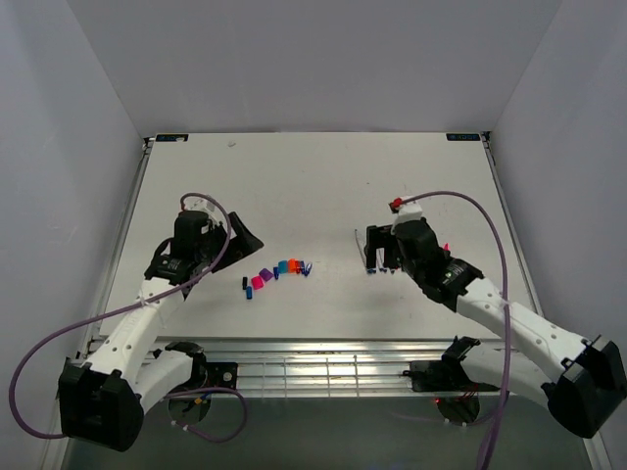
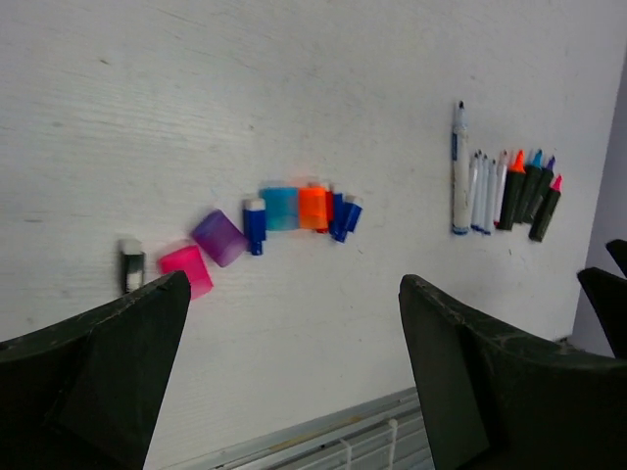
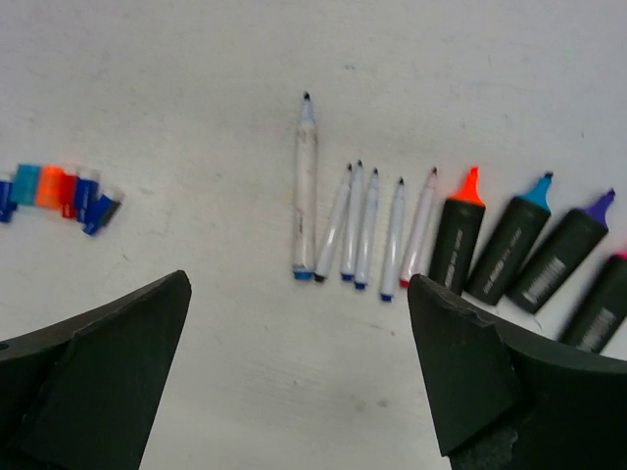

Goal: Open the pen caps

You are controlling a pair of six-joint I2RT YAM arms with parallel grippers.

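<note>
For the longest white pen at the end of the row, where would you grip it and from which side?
Probably the barrel near its tip, coming straight down from above. The longest white pen lies flat on the table, and that end reaches past the thinner pens, which crowd its blue end.

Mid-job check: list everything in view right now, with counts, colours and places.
chunky caps: four; magenta, purple, blue, orange; curved row mid-table.
slim caps: four blue, one red; mixed into that row.
black-and-white cap: one; row's end beside magenta.
long marker: one; white; pen row's end nearest the caps.
slim pens: about five; white; beside the marker.
highlighters: four; black bodies, orange, blue, purple, magenta tips; row's far end.
table: one; white.
left gripper: one; black jaws open; near the caps.
right gripper: one; black jaws open; over the pens.
</note>
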